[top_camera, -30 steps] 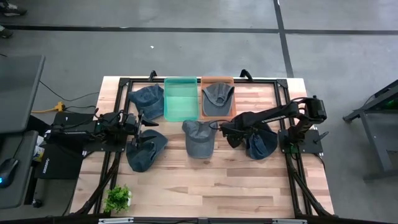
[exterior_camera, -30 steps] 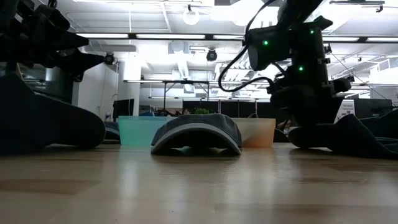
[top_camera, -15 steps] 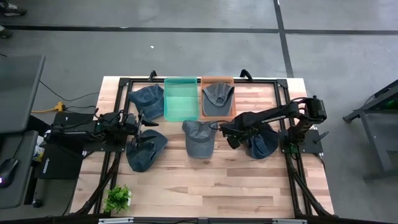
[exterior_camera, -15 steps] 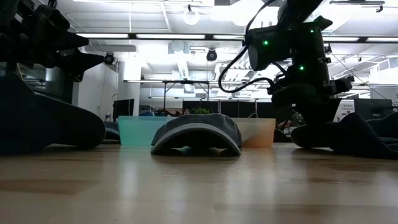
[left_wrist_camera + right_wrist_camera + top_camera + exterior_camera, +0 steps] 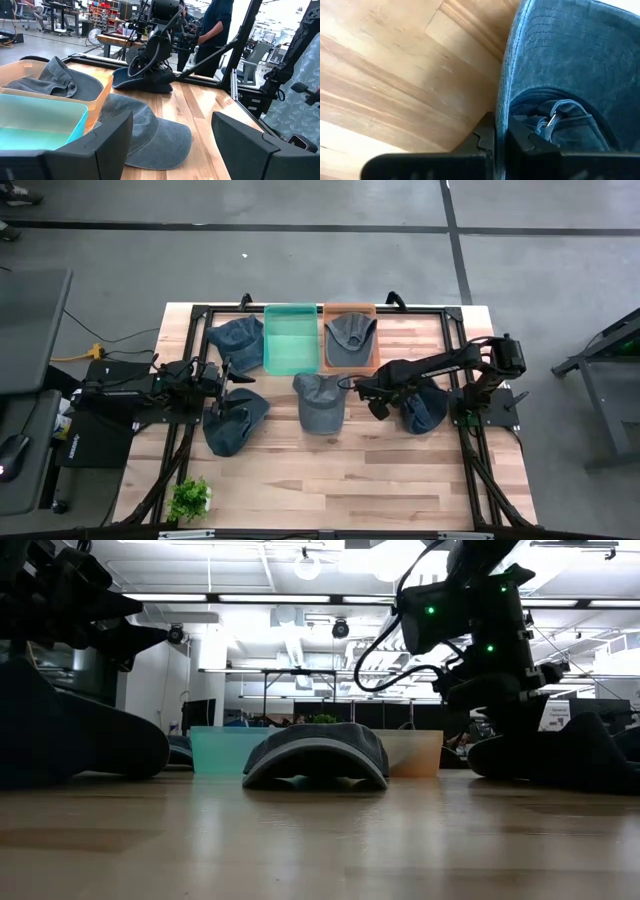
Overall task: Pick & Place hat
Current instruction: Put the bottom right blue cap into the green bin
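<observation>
I counted five blue-grey denim caps. One (image 5: 351,337) lay crumpled inside the orange bin (image 5: 372,311), beside the empty teal bin (image 5: 290,311). One (image 5: 320,401) sat crown-up at the middle of the bench (image 5: 350,480), its brim arched toward the low camera. Two more lay on the left side, one (image 5: 236,339) just beside the teal bin, the other (image 5: 234,420) nearer the front. The fifth cap (image 5: 420,408) lay on the right, its edge pinched in the closed right pincer (image 5: 379,406), underside strap showing.

A robotics lab or workshop: open ceiling with strip lights (image 5: 250,598), workbenches (image 5: 117,41), office chairs (image 5: 36,10), concrete floor (image 5: 300,260).
</observation>
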Tool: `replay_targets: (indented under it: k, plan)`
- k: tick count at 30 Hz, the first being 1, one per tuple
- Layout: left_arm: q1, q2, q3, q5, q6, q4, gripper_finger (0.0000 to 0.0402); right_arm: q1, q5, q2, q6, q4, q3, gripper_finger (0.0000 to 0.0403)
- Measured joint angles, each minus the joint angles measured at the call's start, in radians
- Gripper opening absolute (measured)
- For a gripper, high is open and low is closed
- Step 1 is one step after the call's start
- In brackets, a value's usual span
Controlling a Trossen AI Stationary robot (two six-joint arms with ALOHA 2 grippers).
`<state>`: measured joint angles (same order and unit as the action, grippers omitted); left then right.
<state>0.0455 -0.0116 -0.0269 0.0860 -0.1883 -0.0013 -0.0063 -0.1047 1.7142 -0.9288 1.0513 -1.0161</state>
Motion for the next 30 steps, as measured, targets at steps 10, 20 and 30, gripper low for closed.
replay_targets:
  k: [10,20,30]
  plan:
    - [0.000,0.000,0.000,-0.099,0.001,0.000,0.0269,0.002,0.006,0.000,0.021,0.002,0.000,0.0004]
    - [0.000,0.001,0.000,-0.149,-0.009,0.041,0.0269,0.002,0.008,0.000,0.032,0.004,0.000,0.0004]
    - [0.000,0.000,0.000,-0.120,-0.139,0.058,0.0269,0.002,0.016,0.000,0.098,0.012,0.000,0.0004]
